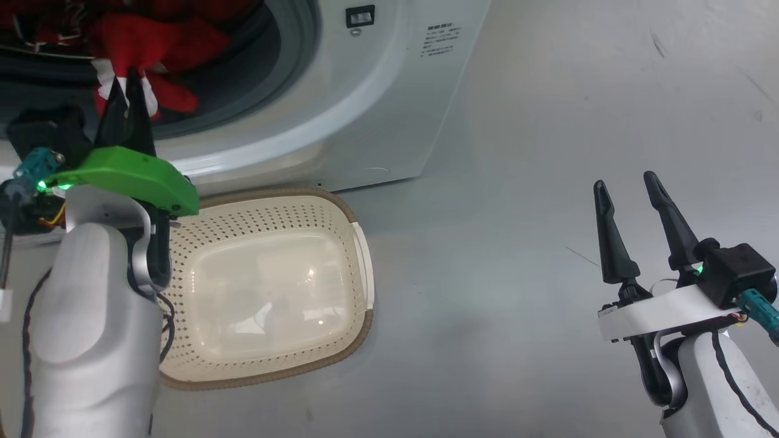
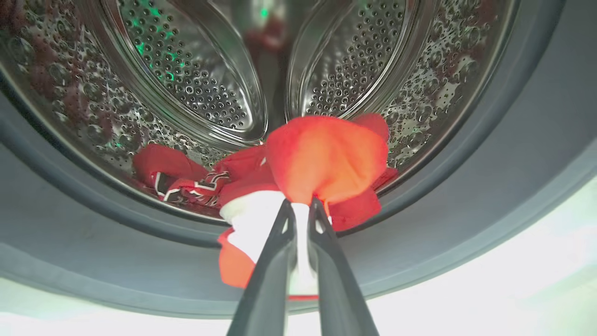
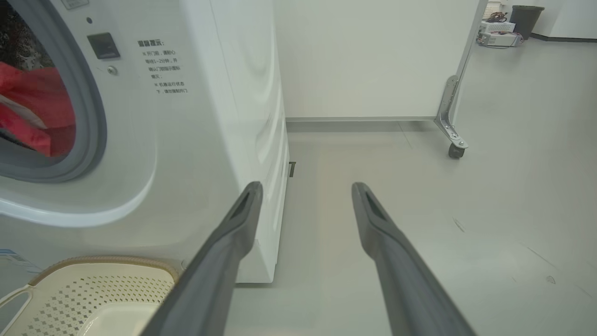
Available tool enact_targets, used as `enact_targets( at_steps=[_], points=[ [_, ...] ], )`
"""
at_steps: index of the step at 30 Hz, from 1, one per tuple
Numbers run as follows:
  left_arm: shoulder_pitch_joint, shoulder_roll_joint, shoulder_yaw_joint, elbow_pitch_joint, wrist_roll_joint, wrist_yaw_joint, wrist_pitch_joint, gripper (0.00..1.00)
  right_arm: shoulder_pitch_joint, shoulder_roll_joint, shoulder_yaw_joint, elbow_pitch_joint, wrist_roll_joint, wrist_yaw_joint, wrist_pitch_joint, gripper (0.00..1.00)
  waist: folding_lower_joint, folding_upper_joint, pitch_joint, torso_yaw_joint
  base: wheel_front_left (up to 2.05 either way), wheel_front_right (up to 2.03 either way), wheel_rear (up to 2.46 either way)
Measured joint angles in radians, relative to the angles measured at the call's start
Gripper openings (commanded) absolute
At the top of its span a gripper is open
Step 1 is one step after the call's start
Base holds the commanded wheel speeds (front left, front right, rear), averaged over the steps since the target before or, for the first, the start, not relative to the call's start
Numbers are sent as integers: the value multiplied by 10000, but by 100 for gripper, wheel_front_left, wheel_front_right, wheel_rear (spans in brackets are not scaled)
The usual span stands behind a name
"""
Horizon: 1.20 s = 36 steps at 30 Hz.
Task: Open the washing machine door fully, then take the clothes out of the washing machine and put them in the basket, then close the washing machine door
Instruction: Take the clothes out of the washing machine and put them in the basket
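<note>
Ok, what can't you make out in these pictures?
Head view: the basket has its left end hidden behind the left forearm.
Left wrist view: the clothes are bunched, so their count is unclear.
Head view: print on the washing machine is too small to read.

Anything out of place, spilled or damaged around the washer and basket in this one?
Nothing stands out. The one untidy thing is expected: a red jersey drapes over the grey seal, pinched by the left gripper. The basket sits upright and empty below; the right gripper hangs open over the floor.
</note>
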Motion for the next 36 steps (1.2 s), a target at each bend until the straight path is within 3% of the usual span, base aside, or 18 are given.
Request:
enact_targets(
  at_steps=[13, 27, 36],
  points=[
    [2101, -27, -330, -1016, 439, 29, -1358, 0, 616, -46, 113, 318, -90, 0, 0, 100, 0, 0, -1240, 918, 0, 0, 0],
    [4053, -90, -656, -2754, 600, 558, -1603, 0, 1122, -12, 226, 332, -138, -29, 2, 100, -1, 0, -2333, 1555, 0, 0, 0],
    [5220, -107, -1104, -2867, 489, 692, -1517, 0, 1138, 38, 359, 65, -161, -31, 94, 100, -1, 0, -2235, 1420, 0, 0, 0]
  ],
)
